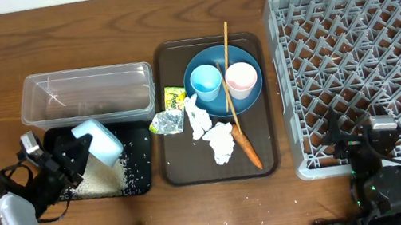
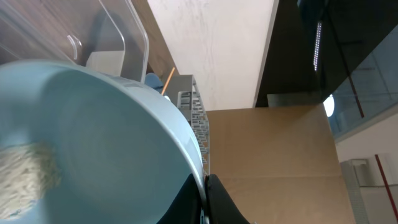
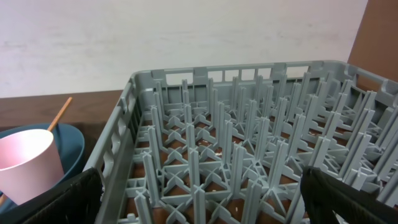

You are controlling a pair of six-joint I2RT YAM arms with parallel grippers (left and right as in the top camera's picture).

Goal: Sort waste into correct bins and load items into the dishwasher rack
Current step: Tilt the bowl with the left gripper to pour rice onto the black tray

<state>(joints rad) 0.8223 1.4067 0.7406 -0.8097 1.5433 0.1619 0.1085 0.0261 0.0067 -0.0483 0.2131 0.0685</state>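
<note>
Left hand (image 1: 78,154) clamped on the tilted small pale blue bowl (image 1: 100,140) over the black tray (image 1: 143,182), worktop's front-left corner. Rice (image 1: 102,176) mostly heaped there, a little in the bowl. Nothing seen in the clear tub (image 1: 89,94). Unsorted on the brown tray (image 1: 168,134): foil wrapper (image 1: 167,122), packet (image 1: 175,97), tissues (image 1: 217,138), carrot (image 1: 247,148). Unloaded: blue plate (image 1: 204,57), light blue cup (image 1: 206,82), pinkish cup (image 1: 242,80), chopsticks (image 1: 227,68). Dishwasher rack (image 1: 367,45) bare; right hand (image 1: 358,129) wide open, holding nothing, at its front rim.

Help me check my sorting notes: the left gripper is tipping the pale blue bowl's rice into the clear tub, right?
Not the clear tub. The left gripper holds the pale blue bowl tilted over the black tray, and the rice lies piled on that tray; the overhead view shows it.
</note>
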